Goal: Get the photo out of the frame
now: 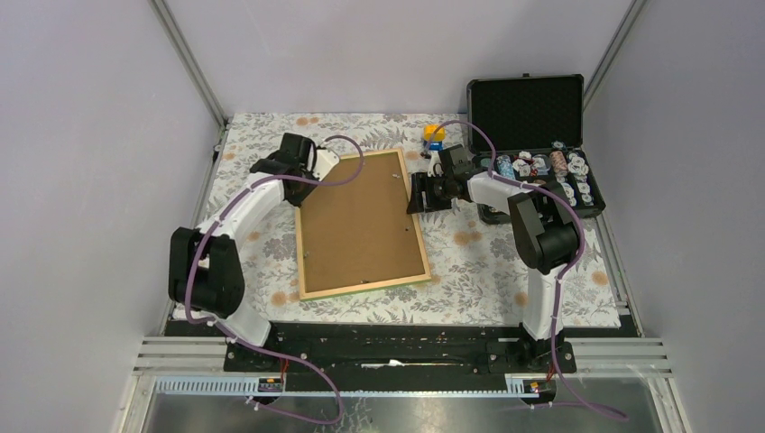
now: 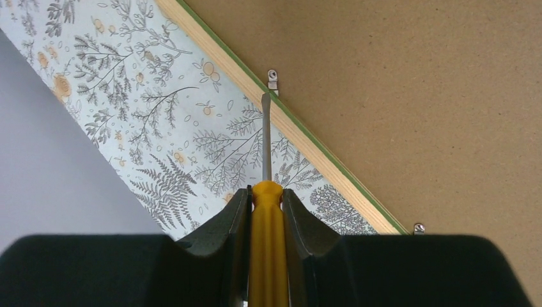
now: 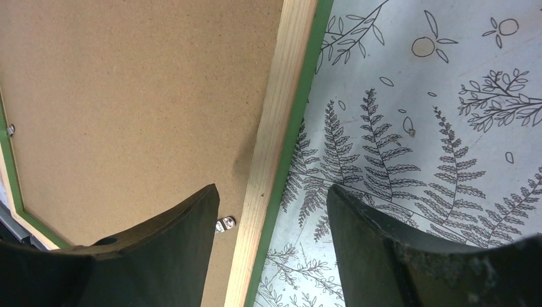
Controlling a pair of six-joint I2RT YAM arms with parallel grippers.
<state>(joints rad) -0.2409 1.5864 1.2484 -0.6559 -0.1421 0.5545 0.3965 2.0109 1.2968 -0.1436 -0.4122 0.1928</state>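
Top external, open black case (image 1: 525,108) holding poker chips (image 1: 541,166), frame (image 1: 361,221) face-down

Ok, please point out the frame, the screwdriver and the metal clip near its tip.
frame (image 1: 361,225), top external view, middle of the brown back board.
screwdriver (image 2: 266,201), left wrist view, yellow handle.
metal clip (image 2: 273,79), left wrist view, its small tab.

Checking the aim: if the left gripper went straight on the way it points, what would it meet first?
Likely the light wood rim of the green-bordered rectangular picture frame, beside a small silver metal clip: the yellow-handled screwdriver in the left gripper points there. Height above it is unclear.
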